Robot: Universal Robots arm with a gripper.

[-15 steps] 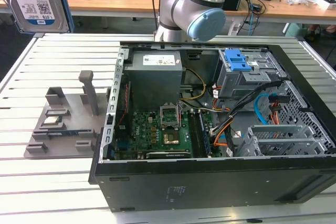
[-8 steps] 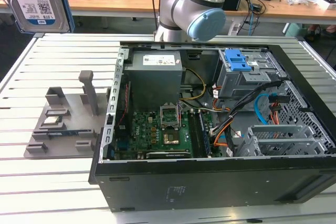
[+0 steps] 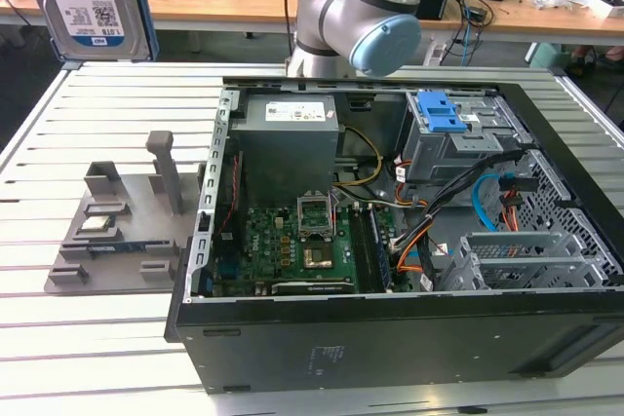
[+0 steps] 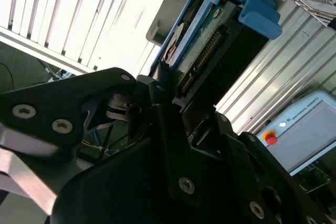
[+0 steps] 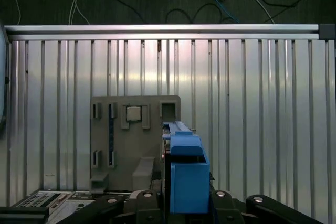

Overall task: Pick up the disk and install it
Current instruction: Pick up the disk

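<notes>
Silver metal forms the flat rectangular disk (image 3: pixel 86 7), a hard drive with a blue-and-white barcoded label, framed by a blue plastic carrier bracket. It is held up off the ribbed aluminium table (image 3: pixel 58 338) at about ten o'clock in the exterior view, label toward the camera. In the second wrist view the black fingers (image 4: pixel 165 124) are closed narrowly on one end of the disk (image 4: pixel 202 51), gripping it. A grey plastic fixture (image 3: pixel 107 231) carrying a small square silver chip (image 3: pixel 100 222) sits on the table at nine o'clock of the open black computer case (image 3: pixel 390 338). Inside the case, a blue plastic latch on a grey metal cage (image 3: pixel 439 114) stands at about one o'clock. The grey and pale-blue robot arm (image 3: pixel 361 7) rises at twelve o'clock behind the case.
</notes>
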